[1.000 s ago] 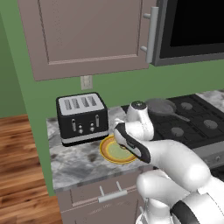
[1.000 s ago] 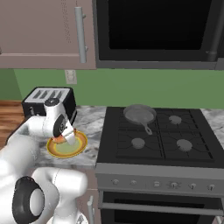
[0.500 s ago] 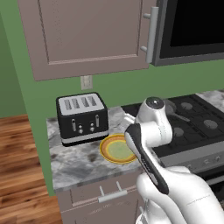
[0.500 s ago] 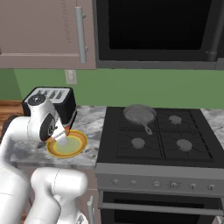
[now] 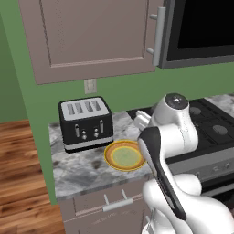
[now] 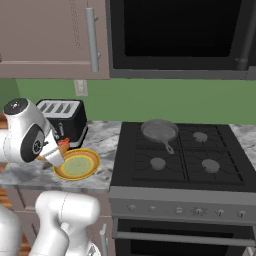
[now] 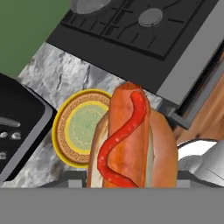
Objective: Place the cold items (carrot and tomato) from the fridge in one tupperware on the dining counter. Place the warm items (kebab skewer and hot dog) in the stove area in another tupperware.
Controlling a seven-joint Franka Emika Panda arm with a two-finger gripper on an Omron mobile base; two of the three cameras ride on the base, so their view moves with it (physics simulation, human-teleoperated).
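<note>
The hot dog (image 7: 131, 140), a bun with a red squiggle of ketchup along the sausage, hangs in the air above the edge of a yellow plate (image 7: 78, 127). My gripper (image 6: 55, 154) is shut on it, and the hot dog (image 6: 63, 144) hides the fingertips. The plate (image 6: 77, 165) lies bare on the marble counter beside the stove (image 6: 180, 150). The kebab skewer, carrot, tomato and tupperware are out of view.
A black toaster (image 5: 86, 123) stands just behind the plate (image 5: 124, 155) against the green wall. A grey skillet (image 6: 160, 130) sits on the stove's back left burner. Wall cabinets and a microwave hang overhead. Bare marble counter (image 5: 77, 171) lies in front of the toaster.
The arm has drawn up and back from the plate, carrying the hot dog with it. The plate is left bare.
</note>
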